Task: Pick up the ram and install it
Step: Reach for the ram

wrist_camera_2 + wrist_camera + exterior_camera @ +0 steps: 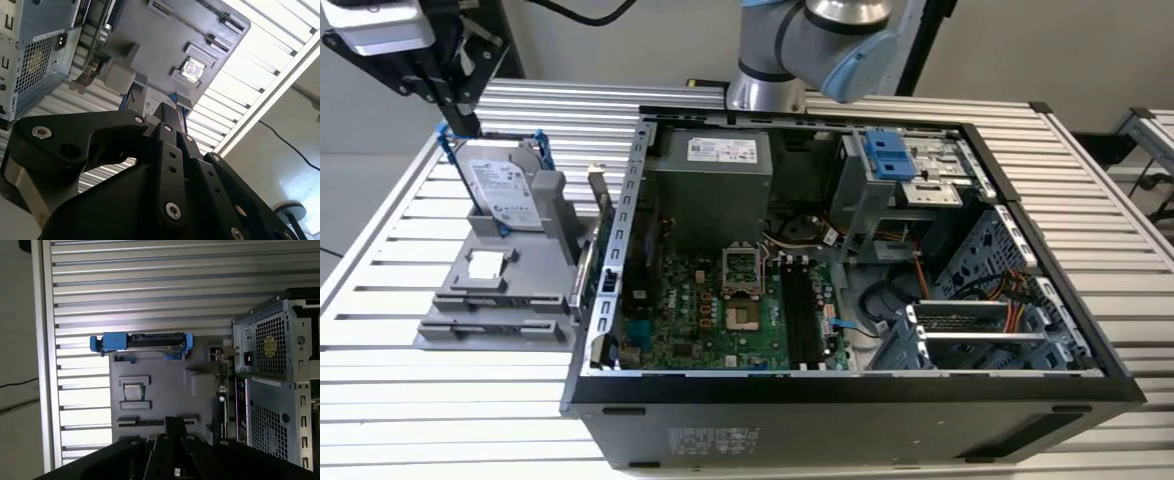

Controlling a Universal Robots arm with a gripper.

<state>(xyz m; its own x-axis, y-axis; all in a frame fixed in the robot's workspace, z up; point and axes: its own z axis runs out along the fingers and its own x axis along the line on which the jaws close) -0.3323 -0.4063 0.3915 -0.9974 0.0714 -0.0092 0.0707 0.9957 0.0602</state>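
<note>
The ram is out of view. My gripper (pixel 454 122) hangs at the exterior view's far left, over the back end of a grey parts holder (pixel 494 300). In both wrist views its black fingers come together at the tip (pixel 175 421) (pixel 167 111), and I see nothing between them. The tip points down at the holder (pixel 160 385). The open computer case (pixel 854 400) lies to the right of the holder, with the green motherboard (pixel 694 310) and its black slots (pixel 803 310) inside.
A silver hard drive (pixel 500 185) (pixel 150 341) in a blue frame stands on the holder just below the gripper. A small square chip (pixel 486 265) (pixel 132 391) sits in the holder. A card (pixel 603 240) stands between holder and case. The slatted metal table (pixel 427 400) lies all around.
</note>
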